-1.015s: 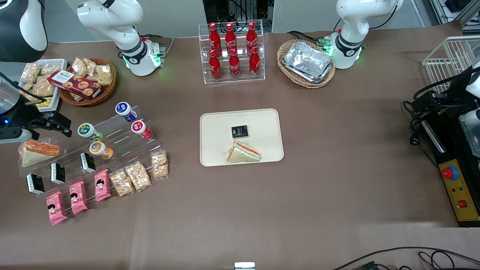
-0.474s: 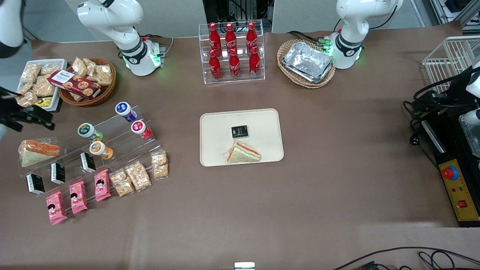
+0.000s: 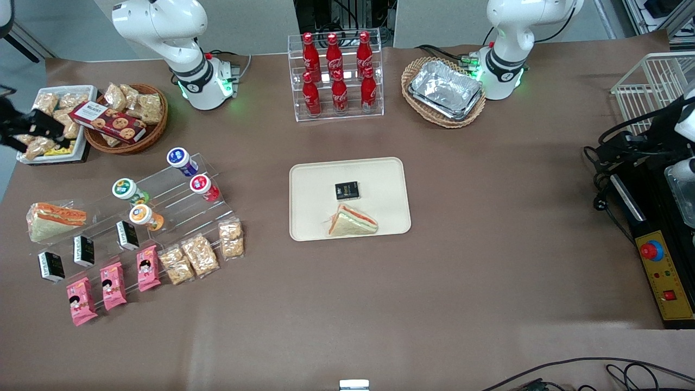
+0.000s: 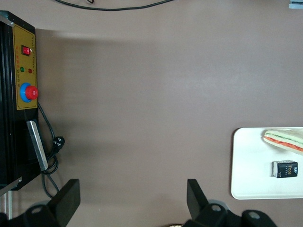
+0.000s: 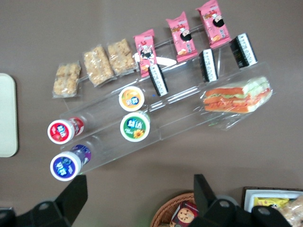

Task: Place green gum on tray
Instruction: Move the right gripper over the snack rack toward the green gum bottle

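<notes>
The green gum [image 3: 124,189] lies on the clear stepped rack [image 3: 163,190] at the working arm's end of the table; it also shows in the right wrist view [image 5: 135,126]. The beige tray [image 3: 315,184] sits mid-table holding a sandwich [image 3: 352,221] and a small black box [image 3: 346,190]; its edge shows in the right wrist view [image 5: 7,116]. My gripper [image 3: 54,130] hangs open and empty high above the clear rack, farther from the front camera than the gum and well apart from it. In the right wrist view the gripper [image 5: 140,198] has its fingers spread wide.
On the rack beside the gum lie orange-lidded [image 3: 142,215], blue-lidded [image 3: 179,158] and red-lidded [image 3: 202,184] bottles, a wrapped sandwich [image 3: 54,217], black boxes and snack packets. A wicker snack basket [image 3: 157,127], a cola bottle rack [image 3: 336,76] and a foil tray [image 3: 445,89] stand farther away.
My gripper has moved farther from the front camera, and now hangs high over the clear rack. The gum and tray have not moved.
</notes>
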### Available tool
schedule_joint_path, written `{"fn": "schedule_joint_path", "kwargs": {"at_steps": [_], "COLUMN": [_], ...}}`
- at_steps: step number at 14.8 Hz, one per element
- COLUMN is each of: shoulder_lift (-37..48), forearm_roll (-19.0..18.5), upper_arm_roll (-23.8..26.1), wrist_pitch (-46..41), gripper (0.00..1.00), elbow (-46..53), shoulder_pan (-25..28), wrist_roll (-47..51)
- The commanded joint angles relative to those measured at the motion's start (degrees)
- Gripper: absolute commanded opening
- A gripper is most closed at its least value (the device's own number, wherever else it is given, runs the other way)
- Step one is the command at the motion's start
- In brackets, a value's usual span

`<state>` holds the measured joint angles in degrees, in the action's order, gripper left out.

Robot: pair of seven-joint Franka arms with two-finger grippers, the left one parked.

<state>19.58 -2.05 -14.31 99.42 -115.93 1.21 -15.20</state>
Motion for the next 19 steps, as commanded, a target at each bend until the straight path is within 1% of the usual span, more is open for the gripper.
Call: {"fn": "schedule_joint_path", "kwargs": {"at_steps": [1, 4, 5, 8, 10, 11, 15, 19], "shoulder_lift": [6.3, 7.1, 6.8, 5.7, 4.5, 3.5, 0.2, -4.4], "forearm_roll": [-0.8, -1.0, -1.0, -1.1, -2.8, -3.0, -3.1, -3.1], "upper_arm_roll": [0.9, 3.8, 3.9, 3.9, 3.9, 3.8, 3.6, 3.6], "wrist_pitch": [4.6, 5.6, 6.2, 8.9, 10.4, 11.5, 17.7, 21.9], "gripper": [1.0, 1.0, 1.0, 1.0, 1.0, 1.0, 1.0, 1.0], "elbow": [-8.9, -10.8, -11.0, -12.7, -13.4, -13.8, -17.0, -17.7], "shoulder_pan": [0.4, 0.4, 0.3, 0.3, 0.2, 0.2, 0.1, -0.9], "wrist_roll": [0.9, 3.3, 3.3, 3.3, 3.3, 3.3, 3.3, 3.2]}}
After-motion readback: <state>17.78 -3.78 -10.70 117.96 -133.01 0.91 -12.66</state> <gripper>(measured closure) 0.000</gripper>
